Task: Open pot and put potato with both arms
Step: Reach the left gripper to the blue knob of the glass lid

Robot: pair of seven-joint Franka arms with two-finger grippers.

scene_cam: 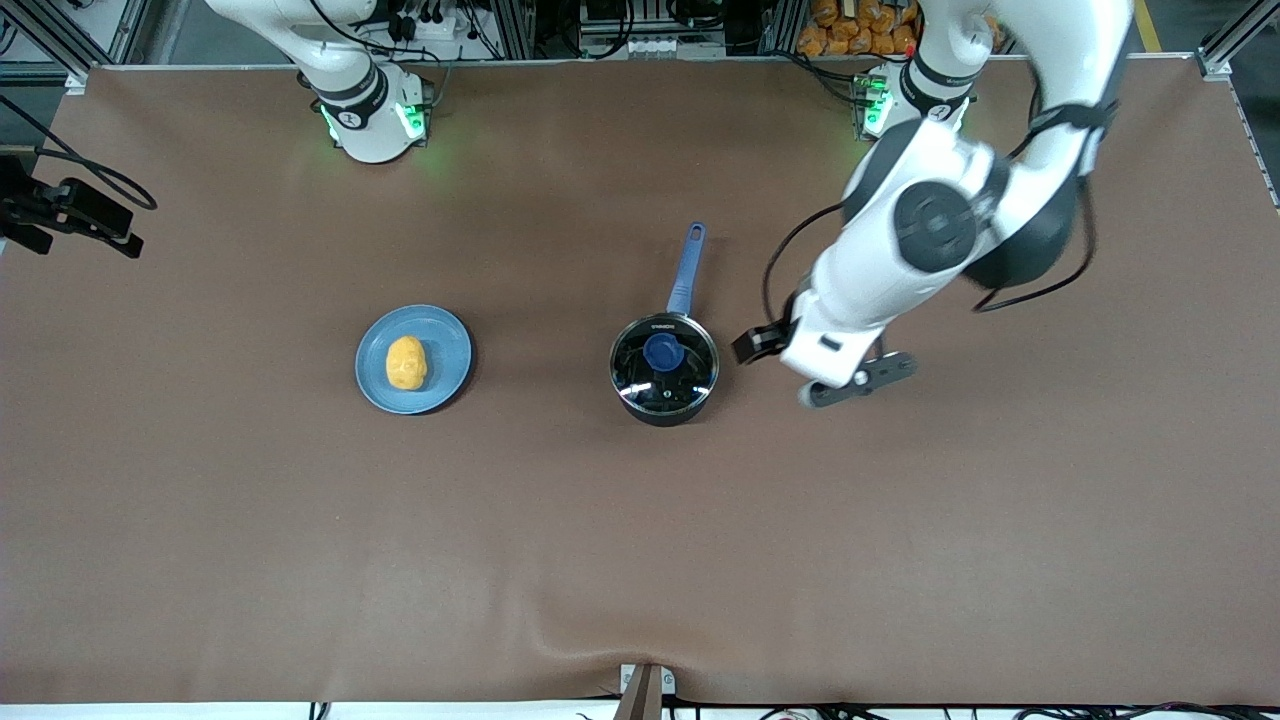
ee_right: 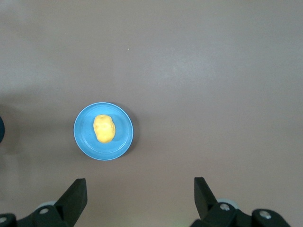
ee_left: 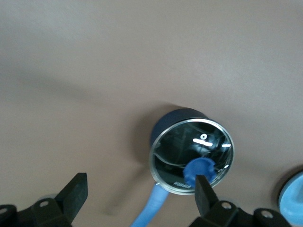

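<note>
Front view: pot (scene_cam: pixel 664 370) is sitting on the brown worktop (scene_cam: pixel 640 550), lid (scene_cam: pixel 664 362) on, blue handle (scene_cam: pixel 686 270) pointing toward the arms' bases.
Potato (scene_cam: pixel 406 362): lying on a light-blue plate (scene_cam: pixel 445 350), well apart from the pot, toward the right arm's end.
Left tool (scene_cam: pixel 826 372): hovering over the worktop just beside the pot, fingers (ee_left: pixel 75 193) spread wide.
Right tool (ee_right: pixel 140 201): hanging high above the plate, fingers (ee_right: pixel 75 197) gaping wide.

Even overhead light; left wrist view fairly sharp.
</note>
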